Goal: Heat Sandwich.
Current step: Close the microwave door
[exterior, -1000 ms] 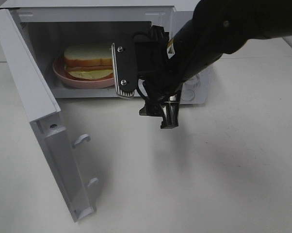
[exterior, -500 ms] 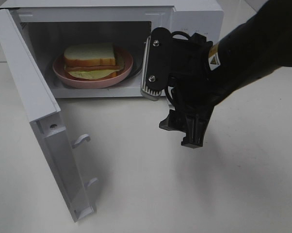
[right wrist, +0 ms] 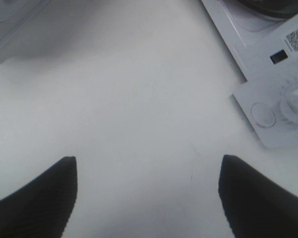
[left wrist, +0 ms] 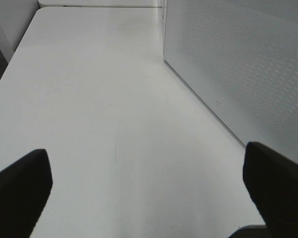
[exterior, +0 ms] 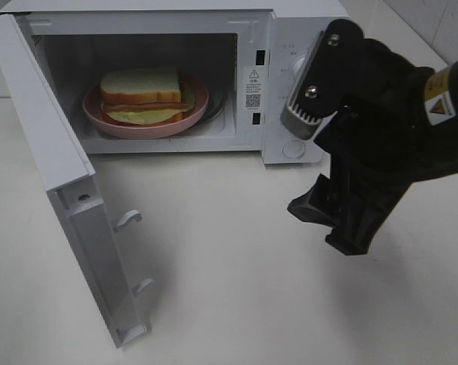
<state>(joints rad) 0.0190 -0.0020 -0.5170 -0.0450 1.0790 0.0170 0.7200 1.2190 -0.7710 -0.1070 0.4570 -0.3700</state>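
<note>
The sandwich, white bread with reddish meat and pale green filling, lies on a round pink plate inside the open white microwave. My right gripper hovers open and empty in front of the microwave's control panel, to the right of the cavity and apart from the sandwich. In the right wrist view its fingers stand wide over bare table, with the panel's knob off to one side. My left gripper is open and empty beside the microwave's perforated side wall; it is out of the exterior view.
The microwave door swings out toward the front at the left, with two latch hooks on its inner edge. White table stretches in front of the oven. The right arm's black body fills the right side.
My right gripper has drawn back from the cavity mouth, moving right and toward the front, so the plate and the panel show. The sandwich and door have not moved.
</note>
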